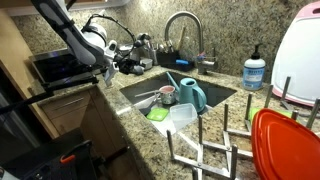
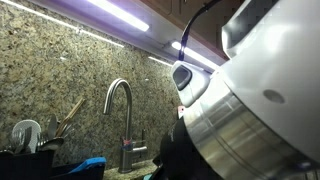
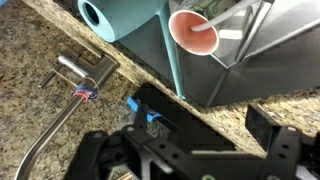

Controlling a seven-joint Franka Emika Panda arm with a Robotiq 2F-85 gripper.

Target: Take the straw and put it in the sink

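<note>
Tool [image 3: 195, 150] spread wide — straw [image 3: 225, 11] (pale) in sink [image 3: 250, 70].

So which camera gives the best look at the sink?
An exterior view: the whole sink is in frame, seen from above. The wrist view catches only part of it, close up. In an exterior view set low, only the faucet shows.
</note>
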